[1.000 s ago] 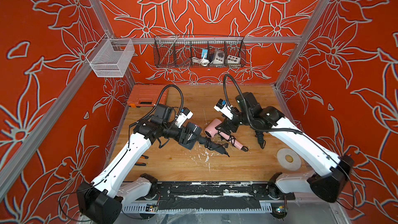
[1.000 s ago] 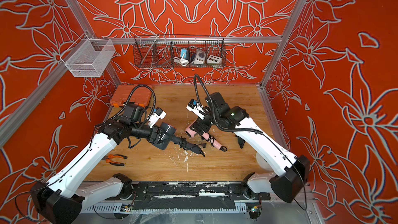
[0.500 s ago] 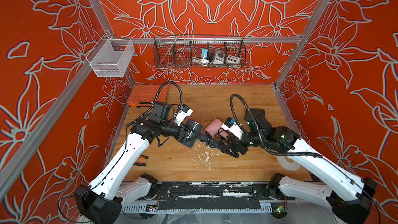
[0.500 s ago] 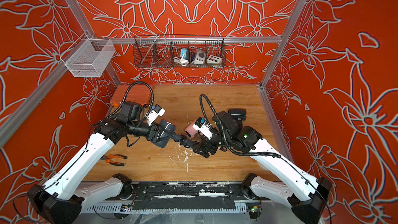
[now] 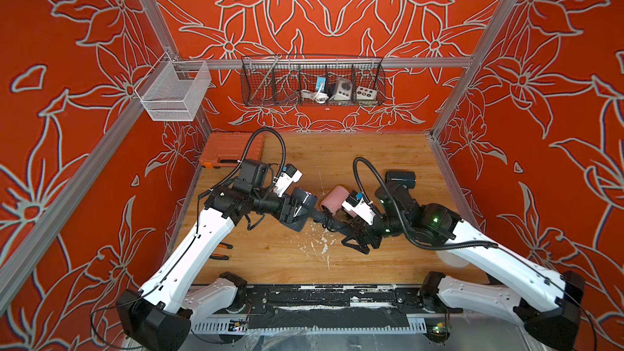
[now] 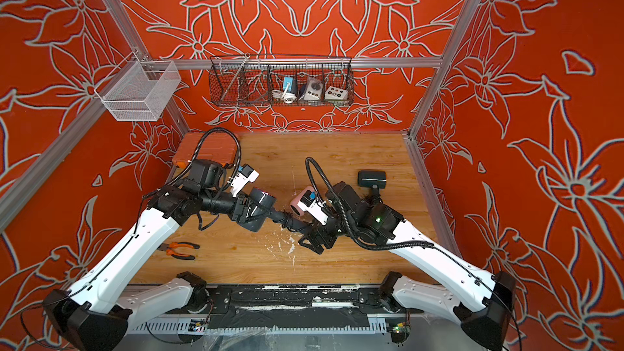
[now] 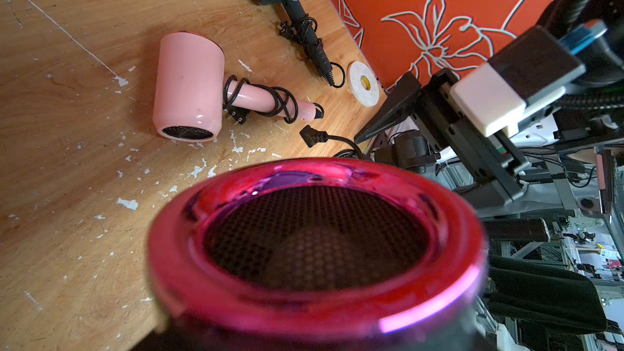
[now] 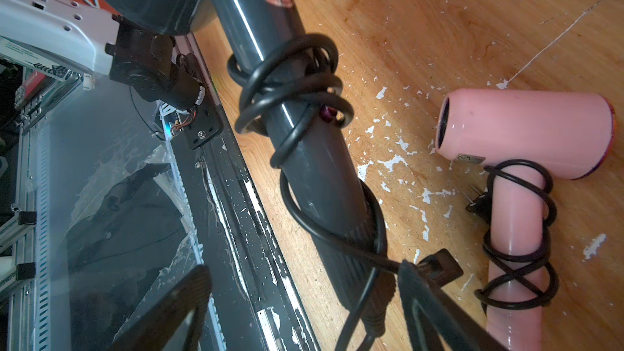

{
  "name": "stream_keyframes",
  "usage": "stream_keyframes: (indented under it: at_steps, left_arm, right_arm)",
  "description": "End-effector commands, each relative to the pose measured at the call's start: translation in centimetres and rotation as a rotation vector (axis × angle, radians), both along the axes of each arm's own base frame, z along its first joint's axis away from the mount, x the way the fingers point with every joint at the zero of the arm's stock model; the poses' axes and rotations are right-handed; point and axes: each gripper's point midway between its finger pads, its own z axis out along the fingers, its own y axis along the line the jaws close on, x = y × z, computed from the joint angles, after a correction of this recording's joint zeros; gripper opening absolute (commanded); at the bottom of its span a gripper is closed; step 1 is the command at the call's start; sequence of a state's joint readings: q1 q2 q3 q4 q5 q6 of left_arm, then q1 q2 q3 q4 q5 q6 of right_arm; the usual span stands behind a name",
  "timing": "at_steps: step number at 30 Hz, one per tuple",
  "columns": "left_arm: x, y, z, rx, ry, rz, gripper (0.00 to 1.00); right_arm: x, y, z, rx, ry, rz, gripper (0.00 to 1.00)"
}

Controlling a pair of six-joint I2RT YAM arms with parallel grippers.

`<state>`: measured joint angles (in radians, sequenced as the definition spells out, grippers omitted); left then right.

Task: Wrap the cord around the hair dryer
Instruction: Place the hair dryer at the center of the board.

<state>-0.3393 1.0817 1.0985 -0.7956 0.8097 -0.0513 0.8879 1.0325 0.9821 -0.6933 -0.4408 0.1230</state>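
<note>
My left gripper [image 5: 294, 211] is shut on the barrel of a dark grey hair dryer [image 5: 305, 201] with a magenta rim [image 7: 317, 302], held above the table; that rim hides the fingers in the left wrist view. The handle [image 8: 304, 150] points toward my right arm, and the black cord [image 8: 290, 96] is looped around it several times. The plug [image 8: 439, 266] hangs free at the handle's end. My right gripper [image 8: 304, 308] stands open, its fingers on either side of the handle's end and the loose cord, also seen in a top view [image 6: 312, 243].
A pink hair dryer [image 5: 334, 199] and a dark teal one [image 5: 400, 178] lie on the wooden table [image 5: 337, 150], both with wrapped cords. A white tape roll [image 7: 363, 84], orange case [image 5: 229, 148] and pliers [image 6: 179, 249] lie around. Wire baskets [image 5: 312, 82] hang on the back wall.
My right arm left the pink hair dryer and swung forward and down to the end of the held dryer's handle. My left gripper shifted slightly with the dryer.
</note>
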Motion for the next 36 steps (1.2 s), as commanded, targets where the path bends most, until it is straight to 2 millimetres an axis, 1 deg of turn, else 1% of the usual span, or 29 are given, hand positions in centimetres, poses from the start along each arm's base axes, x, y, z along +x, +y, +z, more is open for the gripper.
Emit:
stream_keyframes:
  at_steps: [1, 5, 16, 25, 30, 32, 35, 36]
  left_arm:
    - [-0.5, -0.6, 3.2, -0.09, -0.073, -0.04, 0.0]
    - [-0.5, -0.6, 3.4, -0.098, -0.072, -0.04, 0.0]
    - [-0.3, -0.8, 3.9, -0.115, -0.08, -0.034, 0.0]
    - [-0.2, -0.9, 4.3, -0.132, -0.086, -0.028, 0.0]
    - [-0.2, -0.9, 4.4, -0.141, -0.084, -0.031, 0.0]
    - [-0.2, -1.0, 4.3, -0.141, -0.083, -0.033, 0.0]
    - [-0.2, -1.0, 4.1, -0.137, -0.078, -0.036, 0.0]
    - [-0.2, -1.0, 4.0, -0.135, -0.076, -0.036, 0.0]
  right_arm:
    - [0.2, 0.7, -0.3, 0.009, -0.003, -0.002, 0.9]
    - [0.2, 1.5, -0.3, 0.023, -0.002, 0.015, 0.9]
    - [0.0, 3.2, -1.0, 0.043, 0.024, 0.043, 0.9]
    - [-0.4, 4.5, -1.8, 0.045, 0.044, 0.073, 0.85]
    - [-0.2, 5.1, -1.8, 0.05, 0.041, 0.078, 0.76]
    - [-0.1, 5.2, -1.5, 0.056, 0.033, 0.078, 0.69]
    - [0.0, 5.4, -1.1, 0.068, 0.023, 0.075, 0.54]
    - [0.1, 5.4, -1.0, 0.072, 0.019, 0.075, 0.5]
